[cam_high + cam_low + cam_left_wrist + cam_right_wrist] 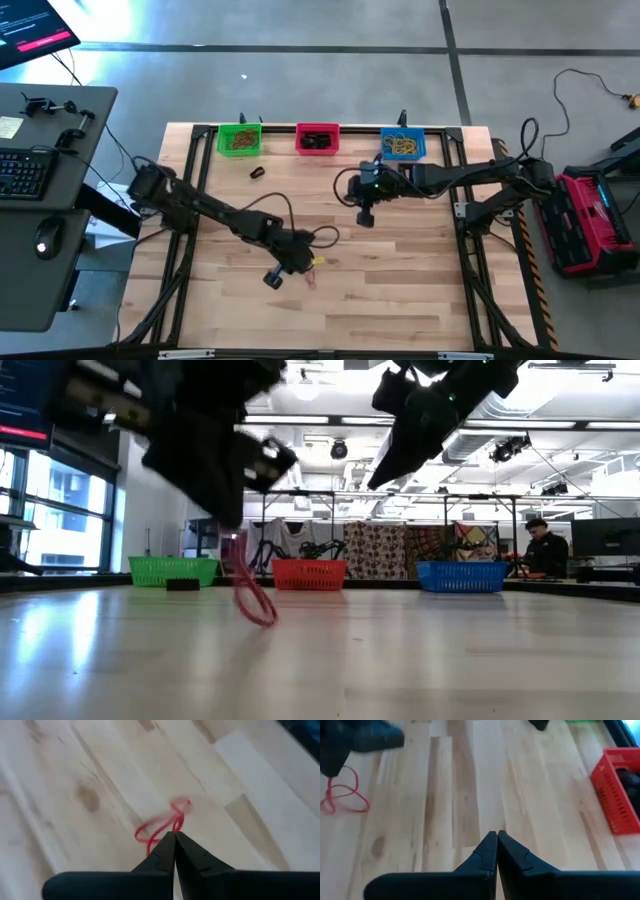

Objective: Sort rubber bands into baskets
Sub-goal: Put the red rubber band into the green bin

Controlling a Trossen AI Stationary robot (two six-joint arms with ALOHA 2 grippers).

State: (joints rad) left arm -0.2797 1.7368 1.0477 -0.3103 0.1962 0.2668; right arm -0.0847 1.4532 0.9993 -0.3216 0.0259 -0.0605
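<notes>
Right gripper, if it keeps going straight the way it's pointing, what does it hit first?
Probably bare table. The right gripper, shut and empty, points down at open wood; the red basket sits off to one side, the red rubber band to the other.

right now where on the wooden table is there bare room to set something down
The near wooden table strip, in front of both arms, is bare. Crowded: the far edge with the green, red and blue plastic baskets, and mid-table around the left gripper pinching a red rubber band.

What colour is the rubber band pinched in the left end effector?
Red. The rubber band shows best in the left wrist view, hanging from the shut left end effector.
</notes>
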